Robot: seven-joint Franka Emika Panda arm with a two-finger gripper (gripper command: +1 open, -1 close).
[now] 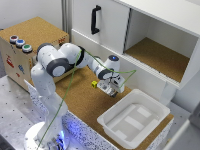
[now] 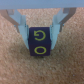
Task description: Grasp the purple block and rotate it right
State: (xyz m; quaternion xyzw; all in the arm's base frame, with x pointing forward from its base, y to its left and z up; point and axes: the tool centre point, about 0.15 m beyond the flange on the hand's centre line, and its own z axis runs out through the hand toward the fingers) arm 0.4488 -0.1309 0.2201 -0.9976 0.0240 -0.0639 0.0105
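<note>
I am seeing the gripper [image 2: 40, 31] clamping both fingers [image 2: 21, 25] on the purple block [image 2: 39, 42], which is held above the cork tabletop [image 1: 82, 100] toward its back edge. A white bin [image 1: 134, 119] is resting near it beside the white cabinet [image 1: 150, 45].

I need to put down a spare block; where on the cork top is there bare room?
Free: the cork tabletop between the small yellow block and the white plastic tray. Crowded: around the gripper holding the purple lettered block.
</note>
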